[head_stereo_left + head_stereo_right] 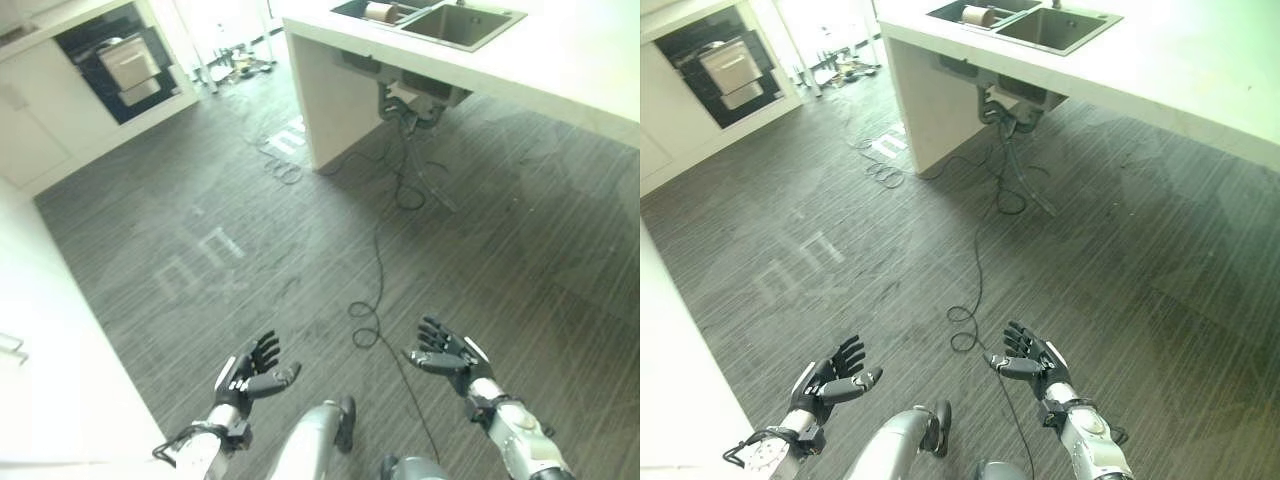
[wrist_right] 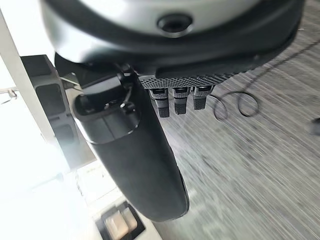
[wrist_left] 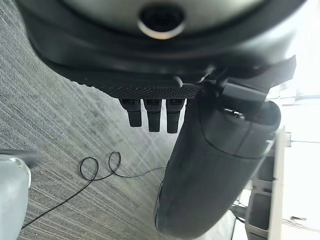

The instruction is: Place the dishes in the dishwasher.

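Grey plank floor (image 1: 250, 230), white counter (image 1: 560, 70), inset sink (image 1: 462, 24)

a dark grey wood-grain plank floor (image 1: 250, 200) runs between a white cabinet wall with a black built-in oven (image 1: 115, 60) at far left and a white island tabletop (image 1: 560, 60) holding a grey recessed double sink (image 1: 455, 22).

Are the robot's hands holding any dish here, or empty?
Empty. Left hand and right hand hang open over the floor, fingers relaxed.
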You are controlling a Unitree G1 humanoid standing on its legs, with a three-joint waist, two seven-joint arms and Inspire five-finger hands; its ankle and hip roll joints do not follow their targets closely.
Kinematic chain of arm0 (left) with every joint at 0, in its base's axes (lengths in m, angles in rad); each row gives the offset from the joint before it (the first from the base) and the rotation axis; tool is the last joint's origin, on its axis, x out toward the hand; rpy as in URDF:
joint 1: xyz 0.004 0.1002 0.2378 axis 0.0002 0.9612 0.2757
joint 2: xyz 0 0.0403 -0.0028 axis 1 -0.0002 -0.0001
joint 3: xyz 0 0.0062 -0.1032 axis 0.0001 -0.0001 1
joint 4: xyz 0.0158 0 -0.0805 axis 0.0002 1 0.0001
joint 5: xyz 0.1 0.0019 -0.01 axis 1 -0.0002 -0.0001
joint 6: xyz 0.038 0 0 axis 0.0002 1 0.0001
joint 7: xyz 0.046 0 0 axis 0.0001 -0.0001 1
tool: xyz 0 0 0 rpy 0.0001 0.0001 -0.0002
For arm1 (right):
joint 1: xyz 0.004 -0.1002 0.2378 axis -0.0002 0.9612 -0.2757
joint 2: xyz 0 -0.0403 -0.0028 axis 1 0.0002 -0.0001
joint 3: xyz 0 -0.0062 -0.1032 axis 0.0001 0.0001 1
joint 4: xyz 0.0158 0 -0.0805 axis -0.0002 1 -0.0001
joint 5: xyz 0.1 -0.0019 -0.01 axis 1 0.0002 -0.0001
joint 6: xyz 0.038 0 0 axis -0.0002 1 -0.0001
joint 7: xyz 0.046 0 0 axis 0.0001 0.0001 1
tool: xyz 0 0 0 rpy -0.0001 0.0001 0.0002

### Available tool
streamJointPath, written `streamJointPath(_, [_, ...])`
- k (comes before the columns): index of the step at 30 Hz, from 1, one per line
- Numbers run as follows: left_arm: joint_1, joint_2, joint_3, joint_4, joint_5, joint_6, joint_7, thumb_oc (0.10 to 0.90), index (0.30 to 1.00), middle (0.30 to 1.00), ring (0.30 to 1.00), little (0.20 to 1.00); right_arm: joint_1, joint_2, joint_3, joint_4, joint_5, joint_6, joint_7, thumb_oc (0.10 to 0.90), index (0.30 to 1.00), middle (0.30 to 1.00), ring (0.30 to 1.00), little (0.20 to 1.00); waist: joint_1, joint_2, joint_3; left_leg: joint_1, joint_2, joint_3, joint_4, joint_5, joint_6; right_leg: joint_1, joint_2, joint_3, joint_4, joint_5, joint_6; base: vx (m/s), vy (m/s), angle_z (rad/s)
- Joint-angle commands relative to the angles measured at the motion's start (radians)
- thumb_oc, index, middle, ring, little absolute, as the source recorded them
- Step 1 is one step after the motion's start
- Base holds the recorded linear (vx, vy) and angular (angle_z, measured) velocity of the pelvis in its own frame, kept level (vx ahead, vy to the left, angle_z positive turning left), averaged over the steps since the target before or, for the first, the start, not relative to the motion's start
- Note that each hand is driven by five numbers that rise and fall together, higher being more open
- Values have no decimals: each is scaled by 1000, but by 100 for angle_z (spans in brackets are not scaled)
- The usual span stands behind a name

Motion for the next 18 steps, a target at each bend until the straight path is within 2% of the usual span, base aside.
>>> streamJointPath(1, [-8, 9, 58, -102, 32, -80, -2, 800, 900, 900, 900, 900, -33, -20, -33, -66, 26, -90, -6, 800, 900, 900, 900, 900, 80, 20, -6, -4, 64, -27, 209, 45, -66, -86, 11, 12, 55, -18, 72, 469, 264, -33])
streamJointPath(3, [-6, 6, 69, -87, 27, -89, -6, 800, 900, 900, 900, 900, -36, -16, -29, -45, 16, -100, -5, 800, 900, 900, 900, 900, 88, 19, -24, 2, 66, -19, 209, 34, -55, -69, 0, 15, 55, -34, 83, 448, 329, -74])
streamJointPath(4, [-14, 10, 73, -64, 17, -103, -4, 800, 900, 900, 900, 900, -40, -12, -33, -25, 17, -99, 1, 800, 900, 900, 900, 900, 82, 18, -41, 31, 65, -22, 209, 5, -35, -59, -21, 6, 55, -29, 97, 426, 334, -70])
streamJointPath(6, [-21, 17, 72, -53, 7, -109, 0, 800, 900, 900, 900, 900, -44, -8, -36, -14, 26, -108, -4, 800, 900, 900, 900, 900, 82, 14, -49, 56, 56, -37, 209, -21, -16, -36, -30, 2, 55, -24, 100, 329, 217, -39])
streamJointPath(7, [-25, 23, 76, -48, 13, -107, -3, 800, 900, 900, 900, 900, -45, -3, -41, -4, 37, -118, -13, 800, 900, 900, 900, 900, 85, 8, -58, 72, 49, -41, 209, -42, 2, -3, -39, -6, 55, 0, 103, 302, 156, -55])
streamJointPath(8, [-31, 30, 79, -43, 25, -104, -5, 800, 900, 900, 900, 900, -45, 6, -51, 2, 50, -117, -19, 800, 900, 900, 900, 900, 84, 2, -65, 91, 37, -38, 209, -63, 24, 31, -52, -23, 55, 82, 122, 382, 218, -51])
streamJointPath(9, [-39, 34, 77, -34, 37, -105, -9, 800, 900, 900, 900, 900, -41, 17, -59, 5, 60, -120, -22, 800, 900, 900, 900, 900, 77, 0, -70, 108, 22, -39, 209, -81, 48, 34, -59, -25, 91, 191, 154, 382, 311, -17])
streamJointPath(10, [-49, 40, 66, -28, 47, -103, -3, 800, 900, 900, 900, 900, -29, 29, -66, 5, 53, -137, -20, 800, 900, 900, 900, 900, 61, 14, -70, 138, 9, -47, 209, -108, 84, -55, -61, -7, 332, 310, 187, 357, 353, 23])
streamJointPath(11, [-55, 44, 60, -25, 61, -100, 3, 800, 900, 900, 900, 900, -18, 37, -69, 5, 42, -147, -23, 800, 900, 900, 900, 900, 53, 28, -67, 157, 8, -52, 209, -123, 100, -110, -53, -10, 461, 359, 194, 333, 380, 46])
streamJointPath(12, [-58, 47, 55, -18, 72, -99, 12, 800, 900, 900, 900, 900, -8, 44, -68, 5, 35, -154, -25, 800, 900, 900, 900, 900, 46, 45, -63, 179, 12, -51, 209, -136, 110, -182, -57, -31, 573, 381, 188, 266, 279, 34])
streamJointPath(13, [-60, 49, 52, -13, 69, -102, 18, 800, 900, 900, 900, 900, -3, 45, -66, 6, 38, -159, -25, 800, 900, 900, 900, 900, 41, 52, -60, 195, 12, -50, 209, -145, 113, -228, -63, -49, 608, 368, 175, 393, 240, 11])
streamJointPath(14, [-55, 56, 48, -12, 54, -116, 17, 800, 900, 900, 900, 900, 11, 44, -64, 1, 44, -171, -24, 800, 900, 900, 900, 900, 18, 53, -41, 237, 4, -55, 209, -171, 124, -298, -71, -89, 578, 293, 141, 379, 120, -23])
streamJointPath(15, [-52, 59, 48, -17, 54, -119, 15, 800, 900, 900, 900, 900, 16, 43, -67, -4, 41, -172, -25, 800, 900, 900, 900, 900, 7, 51, -35, 247, 2, -59, 209, -179, 125, -312, -62, -95, 526, 274, 135, 448, 44, -4])
streamJointPath(17, [-47, 67, 52, -35, 61, -121, 10, 800, 900, 900, 900, 900, 28, 37, -84, -16, 40, -172, -17, 800, 900, 900, 900, 900, -23, 37, -29, 269, -10, -75, 209, -206, 124, -357, -40, -105, 316, 265, 133, 355, -64, 56])
streamJointPath(18, [-49, 75, 52, -46, 57, -116, 15, 800, 900, 900, 900, 900, 28, 27, -93, -13, 48, -169, -3, 800, 900, 900, 900, 900, -41, 19, -21, 301, -22, -80, 209, -235, 118, -370, -55, -131, 130, 274, 137, 404, -81, 12])
